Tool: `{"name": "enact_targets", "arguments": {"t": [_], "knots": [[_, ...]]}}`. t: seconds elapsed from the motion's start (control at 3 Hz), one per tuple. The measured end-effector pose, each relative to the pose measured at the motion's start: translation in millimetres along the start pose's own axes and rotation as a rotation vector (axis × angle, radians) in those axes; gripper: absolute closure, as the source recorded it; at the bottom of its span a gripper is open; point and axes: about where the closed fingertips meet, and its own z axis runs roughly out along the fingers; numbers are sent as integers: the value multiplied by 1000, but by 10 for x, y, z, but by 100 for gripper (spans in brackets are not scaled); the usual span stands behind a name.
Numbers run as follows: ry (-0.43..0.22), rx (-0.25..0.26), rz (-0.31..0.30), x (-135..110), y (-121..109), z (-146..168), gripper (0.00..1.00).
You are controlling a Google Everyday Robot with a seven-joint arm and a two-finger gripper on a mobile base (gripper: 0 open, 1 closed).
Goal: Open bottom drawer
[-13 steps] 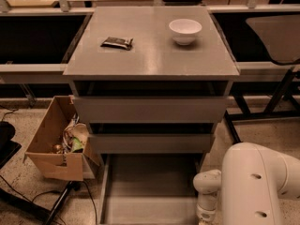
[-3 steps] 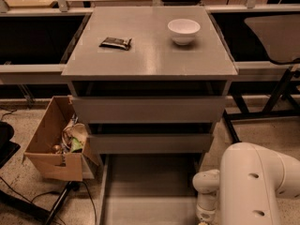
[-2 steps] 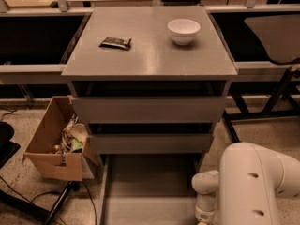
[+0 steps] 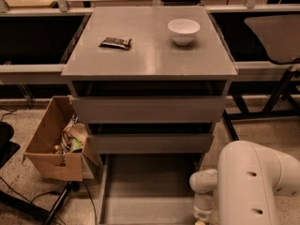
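Observation:
The grey cabinet [image 4: 150, 55] has three drawers. The bottom drawer [image 4: 147, 186] stands pulled far out toward me, its plain grey tray interior showing and its front cut off by the lower edge of the camera view. The top drawer front [image 4: 147, 109] and middle drawer front [image 4: 150, 143] sit slightly proud of the frame. My white arm [image 4: 253, 186] fills the lower right, and its wrist [image 4: 204, 198] drops beside the open drawer's right wall. The gripper lies below the frame edge, out of view.
A white bowl [image 4: 183, 31] and a dark snack packet [image 4: 116, 42] lie on the cabinet top. An open cardboard box [image 4: 54, 146] of rubbish stands on the floor at the left, beside the drawers. Table frames and legs flank the cabinet on both sides.

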Motion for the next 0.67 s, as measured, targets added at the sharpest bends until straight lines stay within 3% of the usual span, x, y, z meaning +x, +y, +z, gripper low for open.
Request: {"name": "enact_targets", "arguments": {"t": [0.33, 0.67], "knots": [[-89, 41, 0, -58, 476, -400, 0], [-106, 14, -29, -17, 1289, -853, 0]]}}
